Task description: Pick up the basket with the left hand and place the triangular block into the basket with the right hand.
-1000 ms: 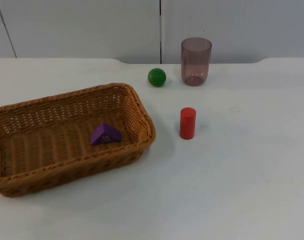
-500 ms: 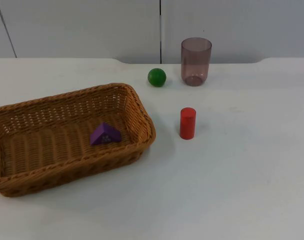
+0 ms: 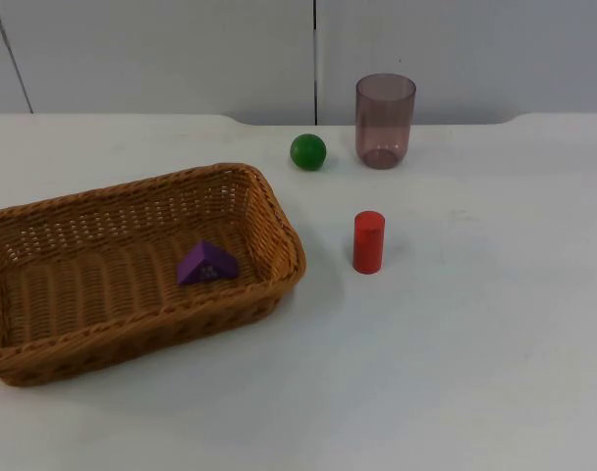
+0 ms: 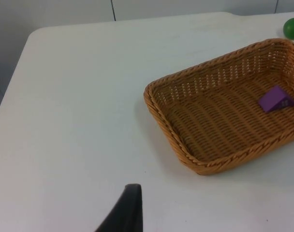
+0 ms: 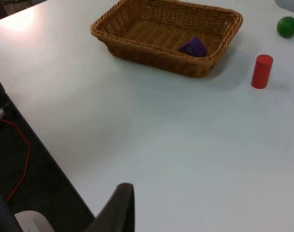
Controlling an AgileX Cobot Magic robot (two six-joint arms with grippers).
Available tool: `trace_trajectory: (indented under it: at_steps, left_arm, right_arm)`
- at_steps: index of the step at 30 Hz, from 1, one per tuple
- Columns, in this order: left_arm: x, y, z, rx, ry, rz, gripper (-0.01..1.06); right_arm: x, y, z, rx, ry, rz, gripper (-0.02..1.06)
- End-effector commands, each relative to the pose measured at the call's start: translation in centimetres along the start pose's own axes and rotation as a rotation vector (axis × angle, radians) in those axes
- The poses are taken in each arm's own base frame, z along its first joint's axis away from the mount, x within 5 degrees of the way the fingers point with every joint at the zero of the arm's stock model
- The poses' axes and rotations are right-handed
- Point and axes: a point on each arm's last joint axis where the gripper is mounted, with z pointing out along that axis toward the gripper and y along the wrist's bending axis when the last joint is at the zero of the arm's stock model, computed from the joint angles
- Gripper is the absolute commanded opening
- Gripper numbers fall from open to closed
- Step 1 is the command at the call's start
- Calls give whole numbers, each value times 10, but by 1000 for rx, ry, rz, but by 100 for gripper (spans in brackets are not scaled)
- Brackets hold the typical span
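Observation:
A brown wicker basket (image 3: 279,231) rests on the white table at the left. A purple triangular block (image 3: 206,264) lies inside it on the woven floor, towards the right end. In the left wrist view the basket (image 4: 161,116) with the block (image 4: 276,99) lies well ahead of my left gripper (image 4: 125,212), which hangs over bare table, apart from the rim. In the right wrist view the basket (image 5: 152,55) and block (image 5: 194,47) are far off; my right gripper (image 5: 118,208) is raised near the table's edge. Both arms wait.
A red cylinder (image 3: 368,241) stands upright just right of the basket. Behind it are a green ball (image 3: 307,151) and a tinted see-through cup (image 3: 385,121) near the grey wall. The table's edge (image 5: 50,140) drops off close to my right gripper.

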Motion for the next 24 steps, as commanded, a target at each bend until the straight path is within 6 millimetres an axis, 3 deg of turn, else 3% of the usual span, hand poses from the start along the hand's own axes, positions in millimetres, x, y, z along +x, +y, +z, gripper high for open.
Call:
trace_trajectory:
  at_steps: [1,15,24]
  left_arm:
    - [2,0,1,5,5,-6,105]
    - [2,0,1,5,5,-6,105]
    - [2,0,1,5,5,-6,105]
  right_arm:
    - [1,0,2,-7,2,-6,105]
    - [1,0,2,10,2,3,105]
    - [1,2,2,206,-6,104,105]
